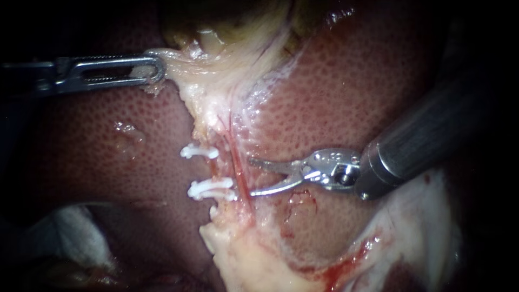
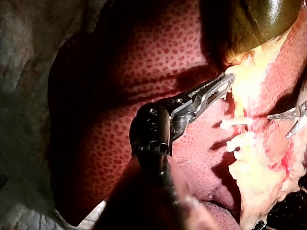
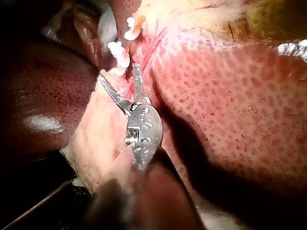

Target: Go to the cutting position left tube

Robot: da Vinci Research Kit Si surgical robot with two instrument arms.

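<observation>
The left tube, a pale strand running down the fatty stalk, carries an upper white clip and lower white clips, with a short bare stretch between them.

The right instrument, a dark shaft ending in two slim curved silver blades, has those blades spread wide with nothing gripped. Their tips are level with the bare stretch. They lie just beside a thin red tube, which stands between the blades and the left tube. In the right wrist view the clips sit just ahead of the blade tips.

The mottled red-brown liver lies around the stalk on both sides. Higher up, the left instrument, with long slotted jaws, is closed on the pale fatty tissue below the dark olive gallbladder, and this seems to hold the stalk taut.

To do this step well, I would keep the blades wide and ease them forward across the stalk until the bare stretch alone sits between them. Both blades should stay off the clips, and the red tube should be left outside the bite. That red tube is the main risk, since it is the first thing in their path.
</observation>
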